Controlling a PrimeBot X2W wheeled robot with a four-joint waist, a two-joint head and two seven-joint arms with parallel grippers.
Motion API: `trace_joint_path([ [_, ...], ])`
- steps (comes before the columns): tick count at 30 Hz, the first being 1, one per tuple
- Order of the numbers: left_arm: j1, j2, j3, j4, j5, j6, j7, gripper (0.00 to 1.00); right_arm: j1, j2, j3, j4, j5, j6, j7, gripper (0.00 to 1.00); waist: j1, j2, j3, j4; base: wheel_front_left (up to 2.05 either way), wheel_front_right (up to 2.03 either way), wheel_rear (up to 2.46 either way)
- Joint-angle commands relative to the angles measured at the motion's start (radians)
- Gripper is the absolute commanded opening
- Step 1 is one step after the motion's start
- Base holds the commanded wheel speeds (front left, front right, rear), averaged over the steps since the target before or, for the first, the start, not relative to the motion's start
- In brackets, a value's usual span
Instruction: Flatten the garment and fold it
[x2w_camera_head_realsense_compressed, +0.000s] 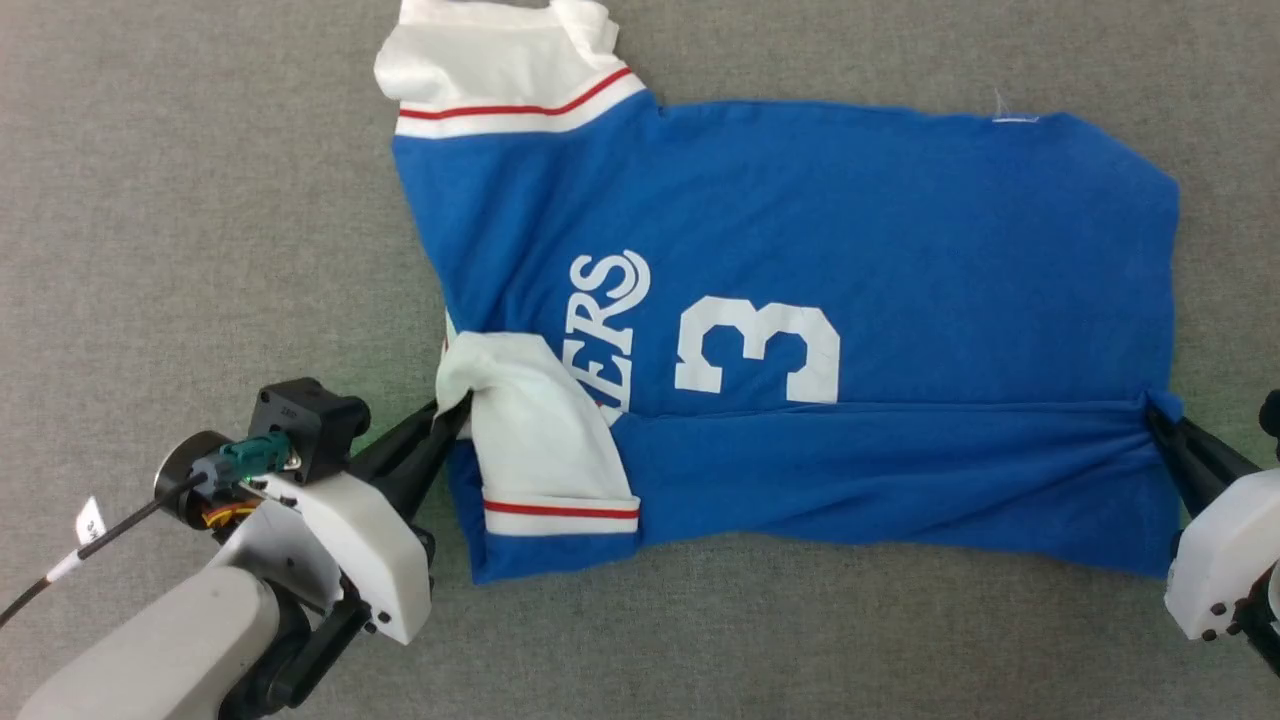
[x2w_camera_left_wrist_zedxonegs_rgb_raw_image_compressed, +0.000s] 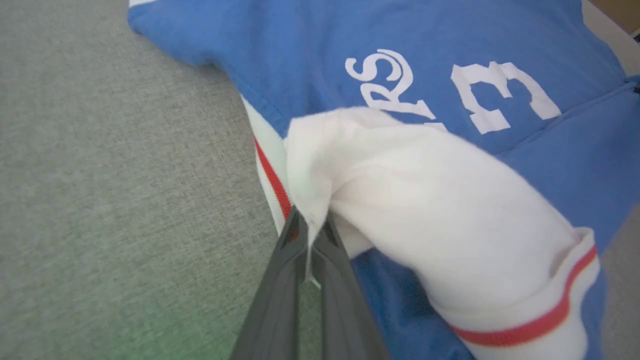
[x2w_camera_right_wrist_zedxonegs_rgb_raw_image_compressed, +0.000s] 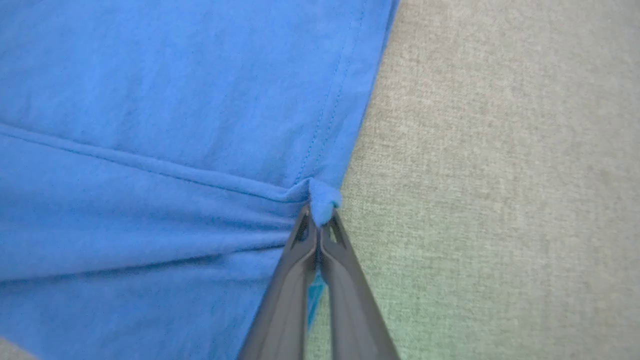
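While garment (x2w_camera_head_realsense_compressed: 900, 230) lies spread | left gripper (x2w_camera_head_realsense_compressed: 455, 410) slants inward, pinching white sleeve (x2w_camera_head_realsense_compressed: 540, 440) | right gripper (x2w_camera_head_realsense_compressed: 1157, 412) slants inward, pinching hem (x2w_camera_right_wrist_zedxonegs_rgb_raw_image_compressed: 324, 196)

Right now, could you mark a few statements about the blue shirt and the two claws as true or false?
1. The left claw is shut on a white sleeve of the royal-blue jersey T-shirt. True.
2. The right claw hangs open and touches nothing. False: it is shut on the shirt's blue side edge.
3. The near long side of the shirt is folded over onto its body and covers part of the white lettering. True.
4. Both white sleeves lie folded onto the blue body. False: the far white sleeve sticks out past the body, over the grey fabric surface.
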Motion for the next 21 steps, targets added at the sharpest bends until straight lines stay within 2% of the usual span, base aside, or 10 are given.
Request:
trace_joint_path([
  [1, -0.005, -0.007, -0.008, 0.012, -0.008, -0.002, 0.011, 0.17, -0.006, 0.008, 0.012, 0.014, 0.003, -0.001, 0.007, 1.00, 0.0000, -0.0001, -0.011, 0.000, 0.00, 0.00, 0.00],
  [3, -0.001, -0.016, -0.002, 0.011, -0.021, 0.004, 0.006, 0.44, -0.008, 0.013, 0.013, 0.015, 0.004, -0.001, 0.002, 1.00, 0.0000, -0.0001, -0.024, 0.000, 0.00, 0.00, 0.00],
  [4, 0.003, -0.020, 0.002, 0.008, -0.028, 0.007, 0.002, 0.81, -0.007, 0.016, 0.014, 0.014, 0.005, -0.001, 0.000, 1.00, 0.0000, -0.0001, -0.032, 0.001, 0.00, 0.00, 0.00],
  [5, 0.007, -0.025, 0.007, 0.004, -0.035, 0.009, -0.006, 1.00, -0.006, 0.019, 0.013, 0.012, 0.007, -0.001, -0.003, 1.00, 0.0000, -0.0001, -0.040, 0.001, 0.00, 0.00, 0.00],
  [9, 0.043, -0.044, 0.039, -0.019, -0.080, 0.027, -0.051, 1.00, 0.007, 0.027, 0.007, -0.010, 0.015, -0.001, -0.018, 1.00, 0.0000, -0.0001, -0.082, 0.002, 0.00, 0.00, 0.00],
  [13, 0.106, -0.036, 0.079, -0.059, -0.097, 0.067, -0.122, 1.00, 0.039, 0.051, -0.034, -0.062, 0.009, -0.001, -0.053, 1.00, 0.0000, -0.0001, -0.128, 0.008, 0.00, 0.00, 0.00],
  [17, 0.192, -0.024, 0.138, -0.115, -0.079, 0.149, -0.240, 1.00, 0.089, 0.104, -0.096, -0.124, -0.029, -0.001, -0.118, 1.00, 0.0000, -0.0001, -0.164, 0.019, 0.00, 0.00, 0.00],
  [21, 0.278, -0.035, 0.202, -0.168, 0.001, 0.247, -0.307, 1.00, 0.140, 0.195, -0.155, -0.190, -0.120, -0.001, -0.239, 1.00, 0.0000, -0.0001, -0.193, 0.030, 0.00, 0.00, 0.00],
])
